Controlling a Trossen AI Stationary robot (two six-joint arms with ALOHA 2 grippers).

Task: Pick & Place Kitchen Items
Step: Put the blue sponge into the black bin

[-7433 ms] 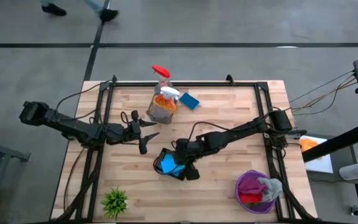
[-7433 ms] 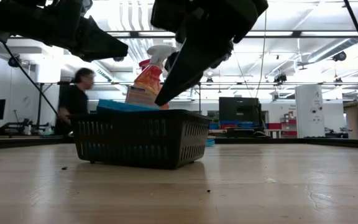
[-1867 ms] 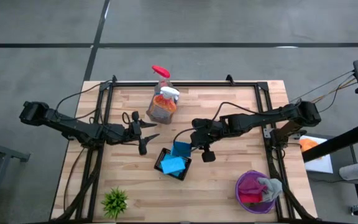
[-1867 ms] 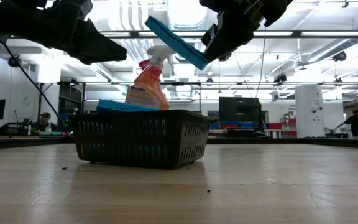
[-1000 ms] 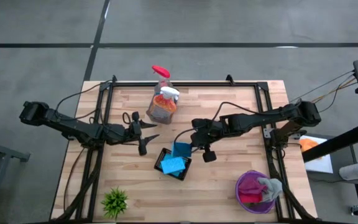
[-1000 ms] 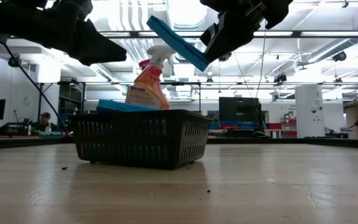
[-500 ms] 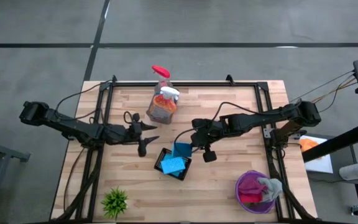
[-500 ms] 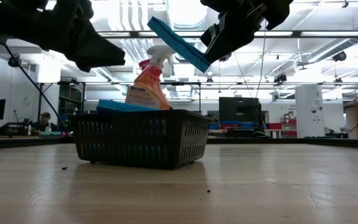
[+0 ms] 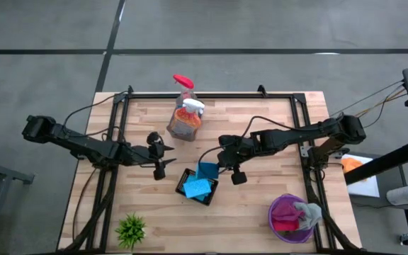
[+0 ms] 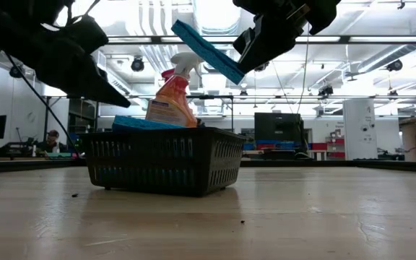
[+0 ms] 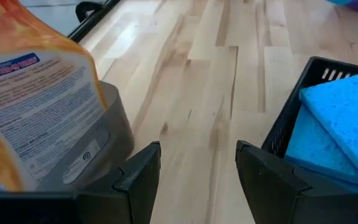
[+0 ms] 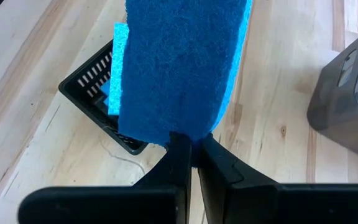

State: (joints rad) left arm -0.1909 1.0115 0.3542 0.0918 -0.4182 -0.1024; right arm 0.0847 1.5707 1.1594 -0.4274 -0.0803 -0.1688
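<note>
1. The small blue rectangular sponge [image 12: 179, 65] is pinched by one edge in the right tool [image 12: 190, 148], which is clamped narrow on it. You have it raised above the far rim of the black slotted plastic basket [image 9: 193, 185], at the middle of the wooden counter [image 9: 261, 205].

2. Two more blue sponges [image 11: 340, 118] already lie inside the basket, so the step in hand appears to be placement of the held one.

3. For the next move, you would likely need to carry the right tool further over the basket's opening, lower it, then spread the fingers. Released where it hangs, the sponge could catch the rim.

4. The left tool [image 11: 197, 163] stands part-way spread and empty, between the orange spray bottle with white trigger [image 9: 185, 120] and the basket.

5. The purple bowl [image 9: 278, 212] near the counter's corner holds cloths; you cannot separate them clearly.

6. The clear spray bottle shows its red trigger [image 9: 183, 80] and part of its body. The basket's floor is hidden.
</note>
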